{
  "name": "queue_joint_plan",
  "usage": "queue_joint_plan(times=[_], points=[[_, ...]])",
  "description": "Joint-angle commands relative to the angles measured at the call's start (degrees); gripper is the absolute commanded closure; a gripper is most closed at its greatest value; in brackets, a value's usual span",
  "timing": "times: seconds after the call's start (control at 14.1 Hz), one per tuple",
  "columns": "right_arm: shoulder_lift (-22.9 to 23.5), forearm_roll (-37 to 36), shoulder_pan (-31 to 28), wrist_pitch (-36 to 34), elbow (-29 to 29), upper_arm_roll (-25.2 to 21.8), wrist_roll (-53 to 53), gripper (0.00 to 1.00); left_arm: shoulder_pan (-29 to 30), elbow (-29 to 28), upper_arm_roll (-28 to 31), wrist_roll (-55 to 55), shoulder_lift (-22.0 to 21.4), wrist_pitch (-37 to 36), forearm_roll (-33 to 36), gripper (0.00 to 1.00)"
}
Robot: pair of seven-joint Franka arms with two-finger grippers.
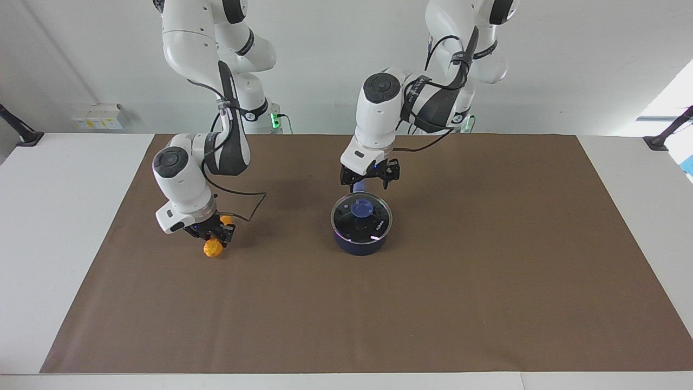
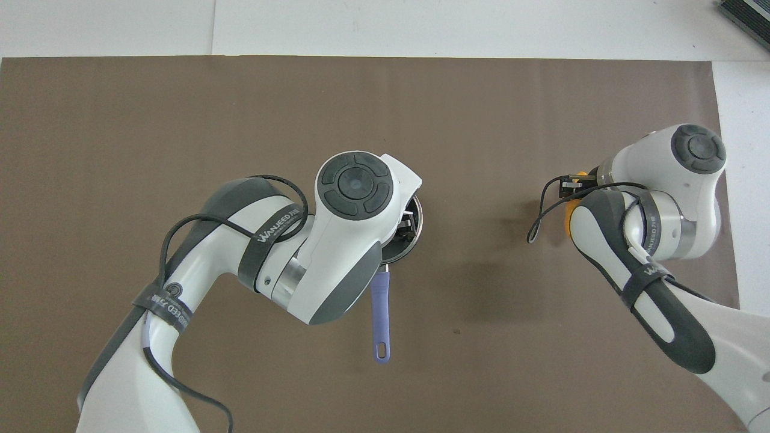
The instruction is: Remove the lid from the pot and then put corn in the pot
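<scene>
table (image 1: 65, 227) | brown mat (image 1: 433, 303) on it | pot (image 1: 360, 244) on mat

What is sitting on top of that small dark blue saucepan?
A round clear glass lid with a blue knob covers the saucepan. Its inside looks black; contents cannot be made out.

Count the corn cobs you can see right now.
1. The corn is gripped in the right tool, raised over the brown mat toward the right arm's end of the table. The closed pot shows none through its lid.
</scene>
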Motion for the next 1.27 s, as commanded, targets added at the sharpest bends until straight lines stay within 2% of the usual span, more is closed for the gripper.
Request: queue_joint_plan(times=[0.0, 0.42, 0.71, 1.2], points=[[-1.03, 0.28, -0.33, -6.38, 4.67, 0.18, 0.61, 1.00, 2.14, 4.78, -0.42, 2.71, 3.42, -1.79, 0.30, 0.00], [-6.65, 0.19, -0.41, -12.54, 6.26, 0.10, 0.52, 1.00, 2.68, 6.72, -0.77, 4.58, 7.55, 1.72, -2.07, 0.00], [-7.09, 0.02, -0.50, -13.61, 6.18, 0.01, 0.52, 1.00, 2.86, 6.72, -0.77, 5.01, 8.43, 2.43, -1.99, 0.00], [-7.18, -0.07, -0.42, -13.61, 6.09, 0.01, 0.52, 1.00, 2.86, 7.77, -0.16, 4.84, 7.64, -0.38, -1.55, 0.00]])
